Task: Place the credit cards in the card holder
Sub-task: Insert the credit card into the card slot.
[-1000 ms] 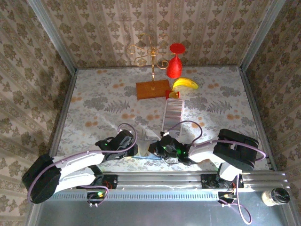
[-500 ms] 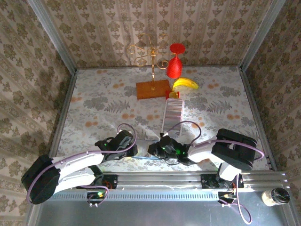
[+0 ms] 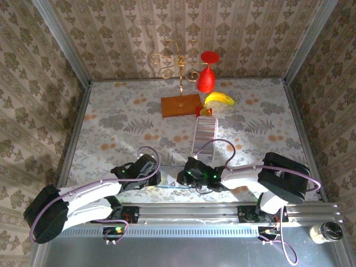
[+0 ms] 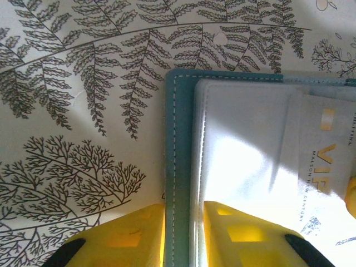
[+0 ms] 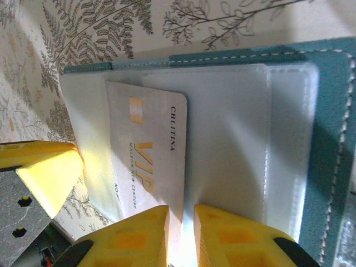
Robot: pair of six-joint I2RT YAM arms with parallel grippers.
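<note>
Two grippers share the job at the table's (image 3: 111,128) six o'clock: the left gripper (image 4: 183,214) has its fingers apart on either side of the wallet's (image 4: 179,156) edge, while the right gripper's (image 5: 182,217) narrow fingers straddle a card (image 5: 149,161) partway in its pocket, squeezing or not I cannot tell.

A lab booth is mimicking a home — wallpaper panels (image 3: 111,33) are sitting in aluminium framing (image 3: 60,43). A floral tablecloth (image 3: 111,128) is lying below.

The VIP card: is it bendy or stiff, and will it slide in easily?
Probably stiff: the VIP card lies flat with straight edges. It likely slides easily, since the clear pocket looks smooth and shiny. It looks thin, so it is probably light.
</note>
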